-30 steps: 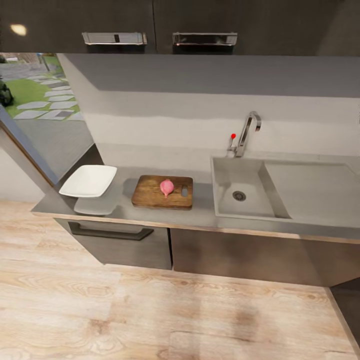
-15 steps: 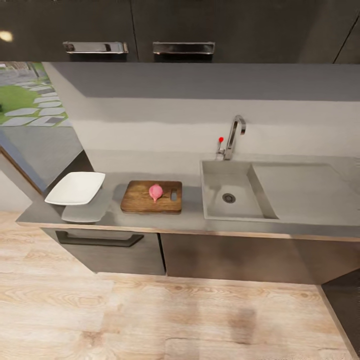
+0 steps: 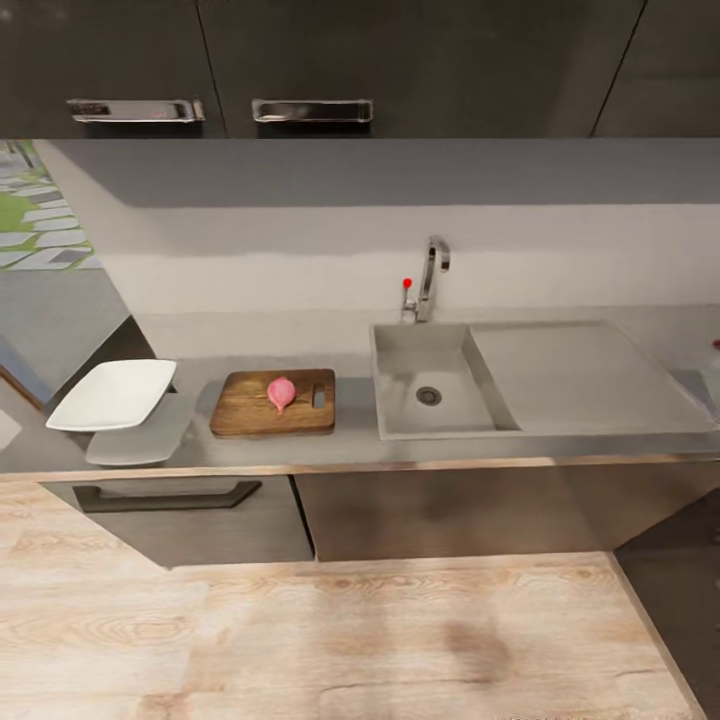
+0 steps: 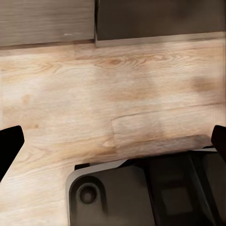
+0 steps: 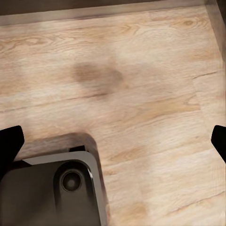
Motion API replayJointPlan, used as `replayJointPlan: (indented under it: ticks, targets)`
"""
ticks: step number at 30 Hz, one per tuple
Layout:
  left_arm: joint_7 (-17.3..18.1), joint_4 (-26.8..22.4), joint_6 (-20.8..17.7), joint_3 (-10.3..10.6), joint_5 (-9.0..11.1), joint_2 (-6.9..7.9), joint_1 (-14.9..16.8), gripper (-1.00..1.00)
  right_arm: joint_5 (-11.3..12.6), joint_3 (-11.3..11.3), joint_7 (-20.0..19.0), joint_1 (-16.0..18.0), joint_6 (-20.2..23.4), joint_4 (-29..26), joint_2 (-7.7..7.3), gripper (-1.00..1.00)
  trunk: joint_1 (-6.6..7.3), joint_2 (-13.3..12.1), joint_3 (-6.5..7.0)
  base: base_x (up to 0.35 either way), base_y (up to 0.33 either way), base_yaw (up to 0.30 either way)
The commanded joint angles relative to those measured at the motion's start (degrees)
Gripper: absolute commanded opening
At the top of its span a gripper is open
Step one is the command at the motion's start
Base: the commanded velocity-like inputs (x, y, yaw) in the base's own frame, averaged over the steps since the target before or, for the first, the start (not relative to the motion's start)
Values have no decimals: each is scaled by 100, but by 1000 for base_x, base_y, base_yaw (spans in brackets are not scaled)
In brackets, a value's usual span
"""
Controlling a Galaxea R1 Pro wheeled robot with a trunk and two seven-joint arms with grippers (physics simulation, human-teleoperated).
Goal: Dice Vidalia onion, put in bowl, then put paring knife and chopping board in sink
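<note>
A home kitchen, grey bench [image 3: 420,445] with inset sink [image 3: 440,385] and chrome tap [image 3: 430,275], glossy dark wall cabinets [image 3: 400,60], chopping board [image 3: 272,402], white bowl [image 3: 112,394], wood plank floor [image 3: 350,640], perhaps a garden path outside at left.

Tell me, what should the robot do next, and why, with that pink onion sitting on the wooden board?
Probably keep moving right along the countertop to look for the knife. The onion already sits on the board and the sink basin looks empty, so cutting comes next. Both wrist views look down at the wood floor, fingertips spread wide, so the arms hang low, away from the counter. I cannot make out the knife.
</note>
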State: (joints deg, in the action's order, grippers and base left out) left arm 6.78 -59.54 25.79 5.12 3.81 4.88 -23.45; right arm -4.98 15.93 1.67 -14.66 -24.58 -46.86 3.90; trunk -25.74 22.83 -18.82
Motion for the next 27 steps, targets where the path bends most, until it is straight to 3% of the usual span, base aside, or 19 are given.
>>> replayJointPlan:
  ticks: [1,27]
  targets:
    - [26,-3,5,7,41,4,0,100,-52,15,17,-1,-3,-8,6,100,-4,9,0,0,0,-197]
    - [27,34,10,7,41,2,1,100,-55,15,17,-2,-3,-8,6,100,-4,9,189,0,0,-197]
